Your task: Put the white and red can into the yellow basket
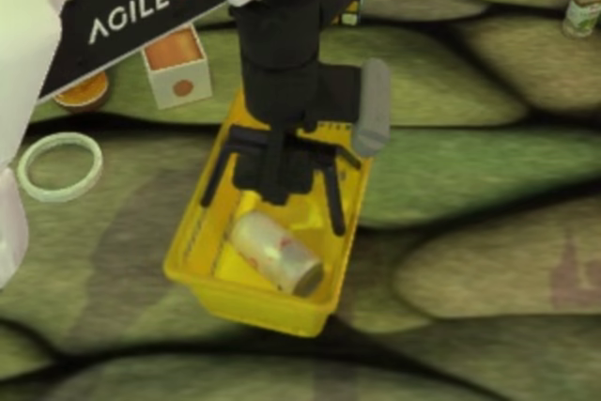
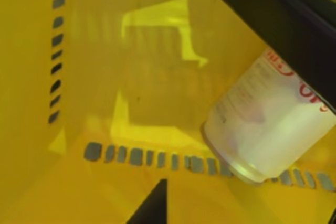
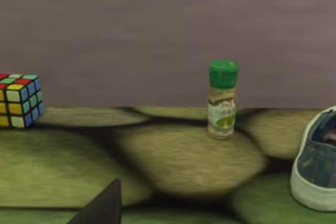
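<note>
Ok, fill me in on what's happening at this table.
The left arm is over the yellow basket, its gripper reaching down inside. The white and red can lies on its side on the basket floor, just below the gripper. The left wrist view shows the can next to one dark finger; whether it is released is unclear. The right arm isn't in the top view.

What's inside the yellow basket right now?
The white and red can lies on its side inside the yellow basket. The left gripper hangs over it, hiding the basket's far end.
</note>
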`<state>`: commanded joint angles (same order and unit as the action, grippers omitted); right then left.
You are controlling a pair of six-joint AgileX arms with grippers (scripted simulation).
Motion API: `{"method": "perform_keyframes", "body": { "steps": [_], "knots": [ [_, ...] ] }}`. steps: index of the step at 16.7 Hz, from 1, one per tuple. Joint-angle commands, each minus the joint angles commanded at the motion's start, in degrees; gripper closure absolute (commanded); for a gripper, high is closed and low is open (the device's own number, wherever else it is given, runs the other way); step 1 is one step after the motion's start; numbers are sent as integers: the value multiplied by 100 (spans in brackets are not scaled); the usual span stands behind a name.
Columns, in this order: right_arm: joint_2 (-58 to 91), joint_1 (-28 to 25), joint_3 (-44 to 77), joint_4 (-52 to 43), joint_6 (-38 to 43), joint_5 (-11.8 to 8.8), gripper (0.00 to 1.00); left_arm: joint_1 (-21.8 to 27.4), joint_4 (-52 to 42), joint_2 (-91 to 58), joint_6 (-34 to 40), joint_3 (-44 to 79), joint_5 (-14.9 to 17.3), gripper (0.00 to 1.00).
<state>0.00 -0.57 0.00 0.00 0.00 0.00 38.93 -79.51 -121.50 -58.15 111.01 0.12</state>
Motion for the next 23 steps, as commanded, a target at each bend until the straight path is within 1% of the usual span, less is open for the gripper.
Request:
{"method": "perform_keyframes", "body": {
  "steps": [7, 8, 23],
  "knots": [
    [0, 0, 0, 0, 0, 0, 0, 0, 0, 0, 0, 0, 0, 98],
    [0, 0, 0, 0, 0, 0, 0, 0, 0, 0, 0, 0, 0, 100],
    [0, 0, 0, 0, 0, 0, 0, 0, 0, 0, 0, 0, 0, 100]
  ]
}}
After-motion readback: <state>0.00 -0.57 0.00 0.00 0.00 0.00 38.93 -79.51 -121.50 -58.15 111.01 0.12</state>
